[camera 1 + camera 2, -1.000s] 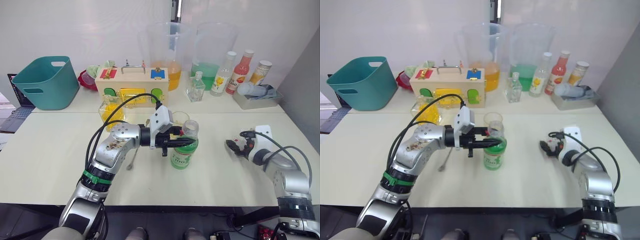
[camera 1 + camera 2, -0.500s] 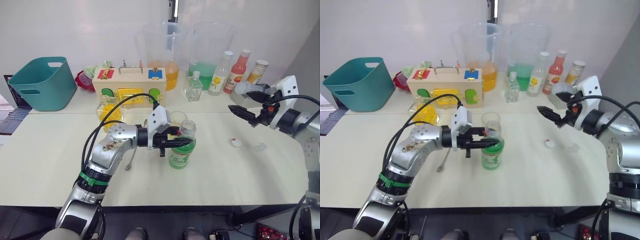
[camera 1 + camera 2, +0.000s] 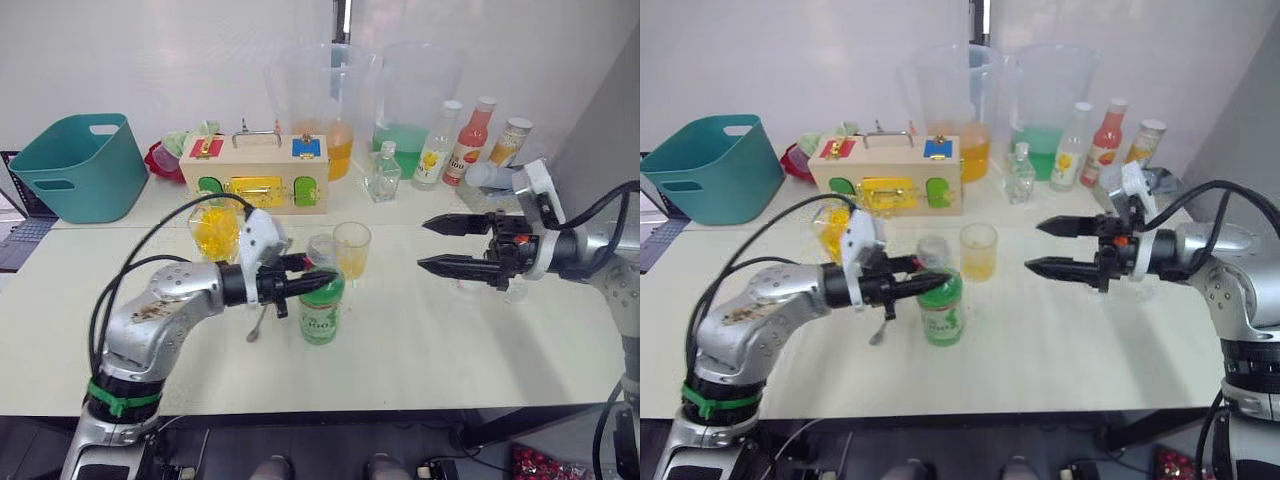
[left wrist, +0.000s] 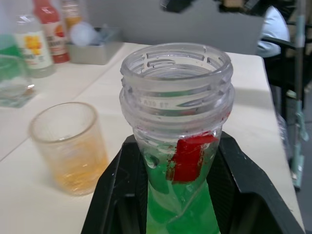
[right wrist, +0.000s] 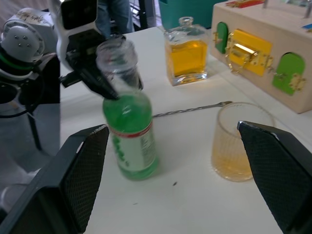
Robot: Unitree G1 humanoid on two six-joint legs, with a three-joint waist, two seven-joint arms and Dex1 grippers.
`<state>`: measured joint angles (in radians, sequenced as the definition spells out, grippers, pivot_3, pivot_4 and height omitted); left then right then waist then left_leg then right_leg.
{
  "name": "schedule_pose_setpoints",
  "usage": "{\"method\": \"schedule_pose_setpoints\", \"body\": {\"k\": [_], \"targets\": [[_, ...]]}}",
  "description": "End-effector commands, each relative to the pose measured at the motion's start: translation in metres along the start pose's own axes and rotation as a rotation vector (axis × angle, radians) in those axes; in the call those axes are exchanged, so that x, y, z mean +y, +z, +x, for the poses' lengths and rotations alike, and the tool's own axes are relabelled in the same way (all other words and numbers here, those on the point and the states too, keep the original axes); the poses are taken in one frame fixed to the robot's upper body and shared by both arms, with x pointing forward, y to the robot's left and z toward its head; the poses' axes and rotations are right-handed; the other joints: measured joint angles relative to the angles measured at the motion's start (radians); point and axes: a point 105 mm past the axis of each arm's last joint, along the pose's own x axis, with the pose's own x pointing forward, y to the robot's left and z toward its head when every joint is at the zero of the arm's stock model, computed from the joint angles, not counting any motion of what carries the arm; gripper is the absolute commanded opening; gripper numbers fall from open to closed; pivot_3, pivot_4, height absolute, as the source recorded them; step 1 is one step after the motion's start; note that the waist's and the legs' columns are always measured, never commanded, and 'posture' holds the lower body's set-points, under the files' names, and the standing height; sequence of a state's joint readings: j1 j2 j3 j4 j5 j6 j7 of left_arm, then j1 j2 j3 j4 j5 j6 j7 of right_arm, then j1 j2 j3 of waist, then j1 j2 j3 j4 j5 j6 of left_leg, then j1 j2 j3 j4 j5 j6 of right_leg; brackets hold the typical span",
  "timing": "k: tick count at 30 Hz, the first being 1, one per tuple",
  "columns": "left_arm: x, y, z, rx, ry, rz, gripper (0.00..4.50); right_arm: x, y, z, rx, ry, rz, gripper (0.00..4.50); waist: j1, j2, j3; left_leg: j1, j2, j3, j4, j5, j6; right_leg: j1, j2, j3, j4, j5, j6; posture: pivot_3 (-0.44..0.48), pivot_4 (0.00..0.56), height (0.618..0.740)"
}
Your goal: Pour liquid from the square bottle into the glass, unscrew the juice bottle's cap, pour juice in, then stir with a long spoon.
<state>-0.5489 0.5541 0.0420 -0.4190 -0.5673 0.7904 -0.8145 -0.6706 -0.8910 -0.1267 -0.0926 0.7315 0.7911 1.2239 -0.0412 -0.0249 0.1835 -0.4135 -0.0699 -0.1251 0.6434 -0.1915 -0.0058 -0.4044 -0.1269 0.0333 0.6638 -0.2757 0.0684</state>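
While the left end effector [image 3: 318, 285] clamps the neck of the uncapped green juice bottle [image 3: 321, 310] held just above the worktop [image 3: 420, 330] beside the glass [image 3: 352, 250], the right end effector [image 3: 432, 245] hovers spread apart, empty.

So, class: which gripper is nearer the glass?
Left. The left gripper, shut on the juice bottle, sits beside the glass; the right gripper hovers open, farther away.

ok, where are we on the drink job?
Done: the glass holds yellow liquid, and the juice bottle has no cap on its neck. In hand: the left pincer grips the bottle's neck; the right pincer is open and empty. Left: pour the juice, then stir with the long spoon.
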Motion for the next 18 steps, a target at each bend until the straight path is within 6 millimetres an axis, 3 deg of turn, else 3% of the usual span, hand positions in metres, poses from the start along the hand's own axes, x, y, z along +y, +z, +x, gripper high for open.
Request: {"method": "schedule_pose_setpoints", "body": {"k": [1,8,18], "targets": [[0.0,0.029,-0.013,-0.067,0.06,0.07,1.26,0.01,0.017,0.003,-0.039,0.054,-0.046,4.46,0.003,0.0,0.0,0.0,0.0,0.0,0.0,0.0,0.0,0.0,0.0,0.0,0.0,0.0,0.0,0.0,0.15,0.74],[0.023,0.043,-0.033,-0.078,0.211,0.091,1.26,0.014,0.024,0.013,-0.101,0.072,-0.068,4.46,0.008,-0.001,0.001,0.0,0.0,0.0,0.0,0.0,0.0,0.0,0.0,0.0,0.0,0.0,0.0,0.0,0.15,0.74],[0.032,0.045,-0.032,-0.099,0.208,0.042,1.26,0.015,0.02,0.017,-0.128,0.046,-0.075,4.46,0.024,-0.002,0.001,-0.001,-0.001,0.0,0.0,0.0,0.0,-0.001,-0.001,0.0,0.0,0.0,0.0,0.0,0.15,0.74]]}}
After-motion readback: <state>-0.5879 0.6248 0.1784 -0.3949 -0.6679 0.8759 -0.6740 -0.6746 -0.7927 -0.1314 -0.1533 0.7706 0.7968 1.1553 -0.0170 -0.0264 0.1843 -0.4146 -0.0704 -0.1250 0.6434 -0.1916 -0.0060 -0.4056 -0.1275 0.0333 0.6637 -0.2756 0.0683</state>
